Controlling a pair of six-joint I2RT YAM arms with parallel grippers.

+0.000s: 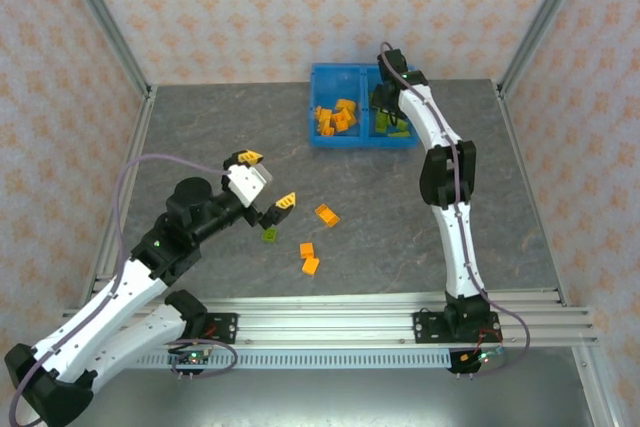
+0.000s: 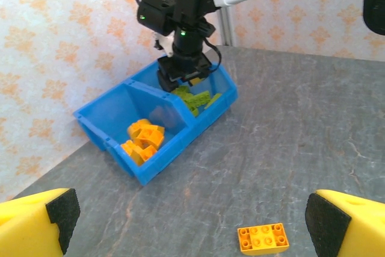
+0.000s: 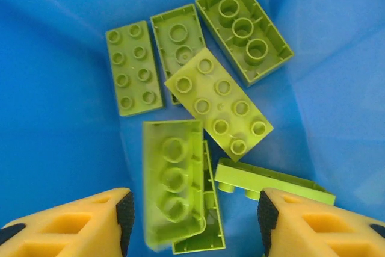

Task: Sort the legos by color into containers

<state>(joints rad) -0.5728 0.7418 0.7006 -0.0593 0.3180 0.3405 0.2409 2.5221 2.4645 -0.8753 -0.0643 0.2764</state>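
Grey, stone-patterned tabletop point(image 1: 200, 127) is closed in on three sides by wallpapered panels, with an aluminium rail along its near edge. The right arm point(image 1: 452, 207) stretches from the near edge to the far edge and, in the top view, covers much of the bin's right half. The left arm point(image 1: 130, 287) bends in from the near-left corner and hangs over the left-centre of the tabletop.

A bright blue bin point(image 1: 335, 71) stands against the far edge, a little right of the middle, and a middle wall splits it in two. The left compartment point(image 1: 330, 87) holds a heap of orange legos point(image 1: 338, 119). The right compartment point(image 3: 48, 58) holds the olive-green legos point(image 3: 219, 109), some studs up and some hollow side up.

The right fingers point(image 3: 72, 227) are down inside the right compartment, parted. A blurred green brick point(image 3: 173, 182) shows between them with a gap on each side, so nothing is gripped. The left fingers point(image 1: 287, 201) are spread wide and hold nothing.

Four bricks lie loose near the middle of the tabletop, toward the near edge. An oblong orange brick point(image 1: 327, 214) lies alone, and two more orange bricks point(image 1: 309, 257) sit close together nearer the rail. One small green brick point(image 1: 270, 236) lies just beside the base of a left finger in the top view.
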